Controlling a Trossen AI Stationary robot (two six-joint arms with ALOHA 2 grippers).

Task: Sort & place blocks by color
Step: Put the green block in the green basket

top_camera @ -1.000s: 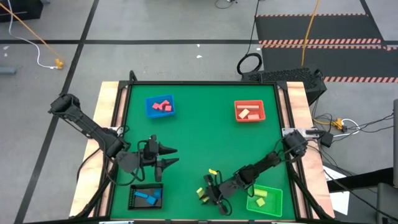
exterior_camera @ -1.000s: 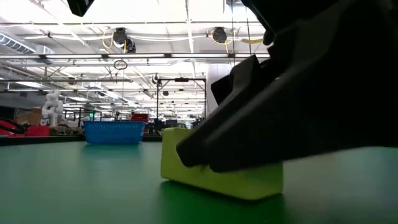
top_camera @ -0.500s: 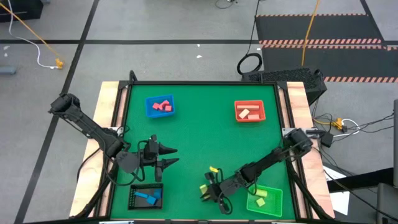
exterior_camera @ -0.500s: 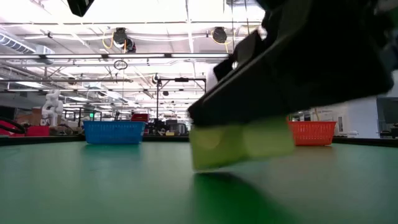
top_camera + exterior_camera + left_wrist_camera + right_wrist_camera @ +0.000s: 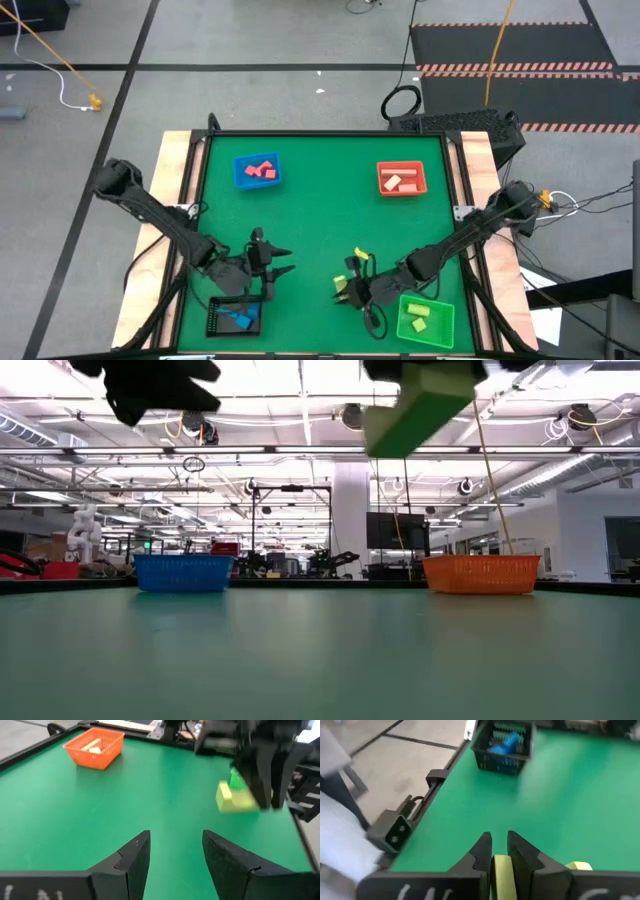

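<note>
My right gripper point(image 5: 349, 286) is near the table's near edge, just left of the green tray point(image 5: 425, 321), and is shut on a yellow block point(image 5: 235, 800). That block hangs high above the table in the low view point(image 5: 420, 405). My left gripper point(image 5: 277, 262) hovers open above the table beside the black tray point(image 5: 234, 318), which holds blue blocks point(image 5: 504, 742). Pink-red blocks lie in the blue tray point(image 5: 257, 171). Cream blocks lie in the orange-red tray point(image 5: 401, 180), and yellow blocks in the green tray. My right gripper pinches the yellow block point(image 5: 501, 870) between its two fingers point(image 5: 260, 775), which reach in from the right and point left, tilted partly down. The block is lifted clear of the table and juts out sideways past the fingers point(image 5: 225, 796).
The four trays stand near the table's corners, with bare green mat point(image 5: 320, 220) between them. Both grippers are close together in the near half. A wooden rim point(image 5: 175, 180) borders the table on the left and right. Room clutter shows beyond the far edge.
My right gripper has risen, lifting the yellow block from the mat to well above it, and has drifted toward the table's right and far side. My left gripper has shifted slightly toward the right and the near edge, still open.
</note>
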